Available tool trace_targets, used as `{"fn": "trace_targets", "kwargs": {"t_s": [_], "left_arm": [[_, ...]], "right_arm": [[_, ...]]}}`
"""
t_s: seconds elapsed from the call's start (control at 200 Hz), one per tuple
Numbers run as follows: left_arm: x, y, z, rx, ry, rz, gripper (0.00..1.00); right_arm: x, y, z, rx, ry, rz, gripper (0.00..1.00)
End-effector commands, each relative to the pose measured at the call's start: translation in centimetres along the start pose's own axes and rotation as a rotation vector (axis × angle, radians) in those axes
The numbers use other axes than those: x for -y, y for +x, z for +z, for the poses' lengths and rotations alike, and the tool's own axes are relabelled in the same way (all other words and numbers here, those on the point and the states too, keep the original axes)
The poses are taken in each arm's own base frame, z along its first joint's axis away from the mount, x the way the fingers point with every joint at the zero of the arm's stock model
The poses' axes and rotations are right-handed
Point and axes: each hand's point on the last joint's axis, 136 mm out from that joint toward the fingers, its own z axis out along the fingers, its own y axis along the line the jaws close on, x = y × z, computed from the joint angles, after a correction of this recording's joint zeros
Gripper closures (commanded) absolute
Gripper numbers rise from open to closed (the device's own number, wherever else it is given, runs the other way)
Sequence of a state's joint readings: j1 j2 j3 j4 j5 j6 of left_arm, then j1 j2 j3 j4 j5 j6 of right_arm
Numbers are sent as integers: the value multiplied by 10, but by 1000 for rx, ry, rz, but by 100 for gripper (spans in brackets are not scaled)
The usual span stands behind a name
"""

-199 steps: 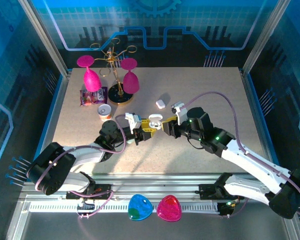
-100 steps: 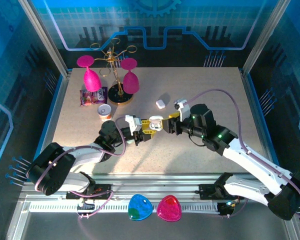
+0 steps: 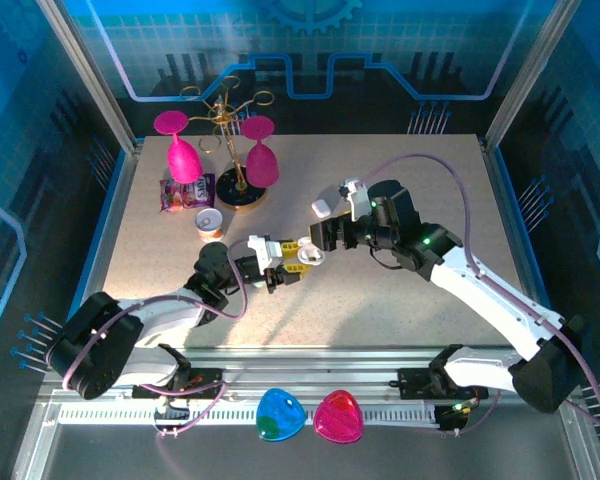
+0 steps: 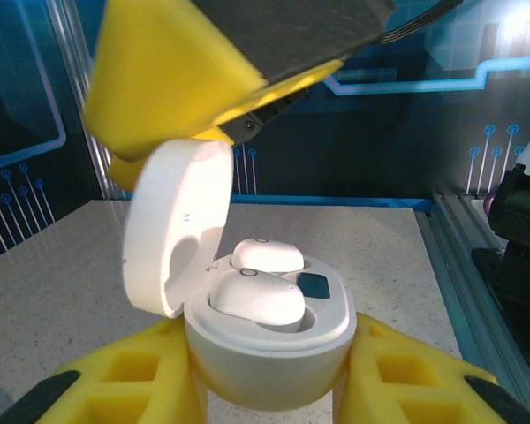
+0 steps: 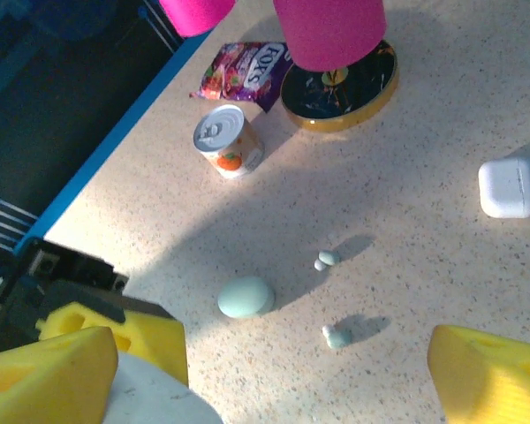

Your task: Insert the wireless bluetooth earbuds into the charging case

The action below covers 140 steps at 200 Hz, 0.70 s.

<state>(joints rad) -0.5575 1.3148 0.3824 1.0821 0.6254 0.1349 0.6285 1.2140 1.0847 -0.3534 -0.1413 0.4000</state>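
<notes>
Right gripper (image 3: 323,238) has sprung wide and backed off, empty — left gripper (image 3: 285,263) stays clamped on the case (image 4: 265,344), both buds (image 4: 258,299) seated inside, between its jaws. Filling looks done; lid still up.

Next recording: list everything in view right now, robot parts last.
charging case: 1, white, lid open, in the left gripper
seated earbuds: 2, white, inside it
mint case: 1, mint, on the table
loose earbuds: 2, pale, beside the mint case
white case: 1, white, closed, mid-table
snack packet: 1, purple, far left
can: 1, white-orange, beside the packet
glass rack: 1, gold, black base, far left
wine glasses: 2, pink, hanging inverted on rack
teardrop shapes: 2, blue and pink, front rail
left gripper: 1, yellow fingers, shut on the charging case
right gripper: 1, yellow fingers, open, near the lid
</notes>
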Motion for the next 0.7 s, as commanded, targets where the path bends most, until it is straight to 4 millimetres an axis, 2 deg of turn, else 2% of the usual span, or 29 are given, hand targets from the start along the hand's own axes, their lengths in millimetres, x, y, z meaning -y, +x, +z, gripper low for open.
{"fn": "trace_targets", "kwargs": {"t_s": [0.0, 0.225, 0.375, 0.6, 0.615, 0.695], "left_arm": [[2, -9, -2, 19, -1, 35, 77], [-10, -15, 1, 32, -49, -32, 77], [-10, -19, 3, 44, -37, -37, 77], [-9, -36, 2, 112, -33, -36, 77], [-10, -38, 2, 116, -36, -35, 77], [-14, -42, 3, 141, -55, -23, 77]], "right_arm": [[-3, 11, -9, -49, -18, -9, 6], [-7, 28, -21, -80, -51, -54, 5], [-19, 21, -32, -9, -120, -38, 5], [-46, 13, -22, 6, -416, 210, 9], [-44, 21, -17, -11, -421, 235, 9], [-49, 20, -13, 0, -493, 318, 11]]}}
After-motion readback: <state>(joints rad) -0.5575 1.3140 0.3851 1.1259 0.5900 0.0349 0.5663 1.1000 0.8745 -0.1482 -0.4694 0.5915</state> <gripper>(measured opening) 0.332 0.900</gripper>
